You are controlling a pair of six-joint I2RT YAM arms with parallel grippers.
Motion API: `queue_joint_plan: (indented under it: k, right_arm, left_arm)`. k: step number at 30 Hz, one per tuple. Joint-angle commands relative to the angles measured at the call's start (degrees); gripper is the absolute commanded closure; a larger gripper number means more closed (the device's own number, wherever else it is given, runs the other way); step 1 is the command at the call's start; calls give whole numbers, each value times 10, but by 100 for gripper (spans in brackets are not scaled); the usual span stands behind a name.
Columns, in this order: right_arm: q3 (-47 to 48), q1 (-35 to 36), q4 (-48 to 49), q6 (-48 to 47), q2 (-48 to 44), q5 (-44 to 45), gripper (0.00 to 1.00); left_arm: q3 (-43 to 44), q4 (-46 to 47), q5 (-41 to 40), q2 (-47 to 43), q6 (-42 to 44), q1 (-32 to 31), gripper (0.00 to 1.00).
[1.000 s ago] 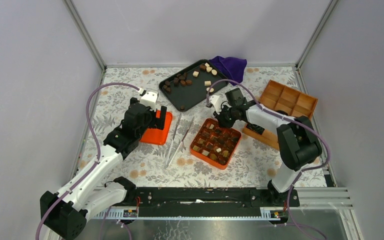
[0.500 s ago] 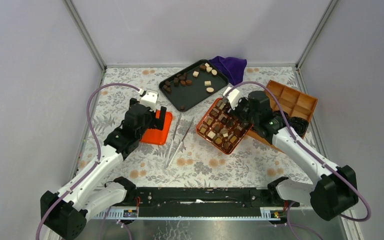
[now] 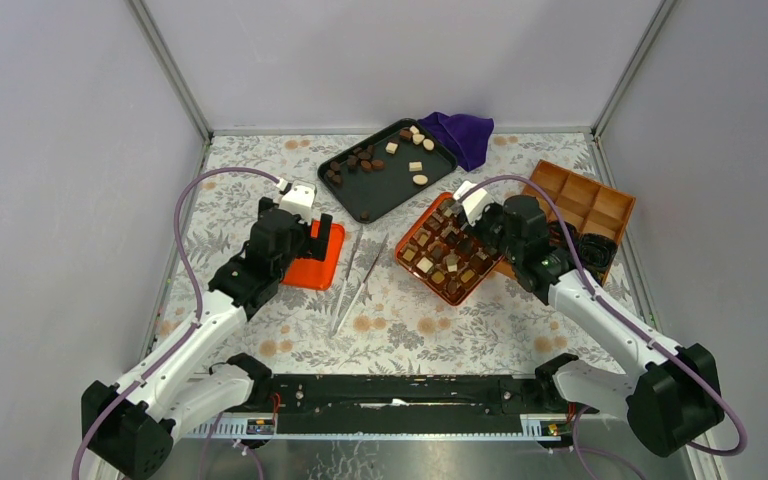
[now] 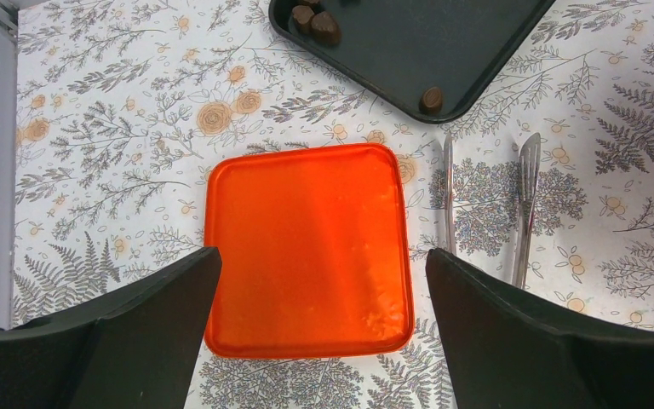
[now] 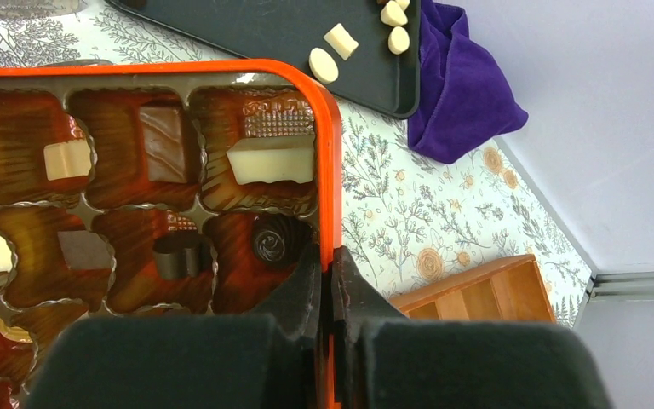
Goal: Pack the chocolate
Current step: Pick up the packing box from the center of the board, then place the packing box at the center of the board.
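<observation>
Left wrist view: L gripper [image 4: 317, 256] spread wide above orange lid [image 4: 306, 196]; right wrist view: R gripper [image 5: 325, 256] clamped on rim of orange box [image 5: 330, 145], chocolate [image 5: 270, 160] in its cells, more pcs loose on black tray [image 3: 390, 190] beyond.

Bench [image 3: 260, 170] covered in white floral print: grey ferns, orange roses. Three plain pale grey-lilac panels close it in: back wall [image 3: 400, 50], left wall [image 3: 50, 180], right wall [image 3: 730, 120]. Aluminium posts in the rear corners, left post [image 3: 169, 68] and right post [image 3: 632, 68], lean outward toward top of view. Black rail [image 3: 400, 392] along near edge; brushed metal sheet [image 3: 410, 458] below it. Light even, diffuse; shadows soft. No windows in view.
</observation>
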Motion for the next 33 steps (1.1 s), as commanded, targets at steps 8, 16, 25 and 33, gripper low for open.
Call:
queue_joint_plan:
  k: [8,16,25,33]
  right_arm:
    - [-4,7,120,52,-22,-12,100]
    - [71,-44,-10,226,110,-191,100]
    - [114,-66,-89,271,228,-219,100]
    - [147,-76,-142,274,291,-211,92]
  left_arm:
    - [-5,40,-11,1,13,3,1]
    - [-10,47,22,4,4,4,2]
    - [-10,47,88,44,-10,14,6]
    - [15,17,93,161,-33,25,17]
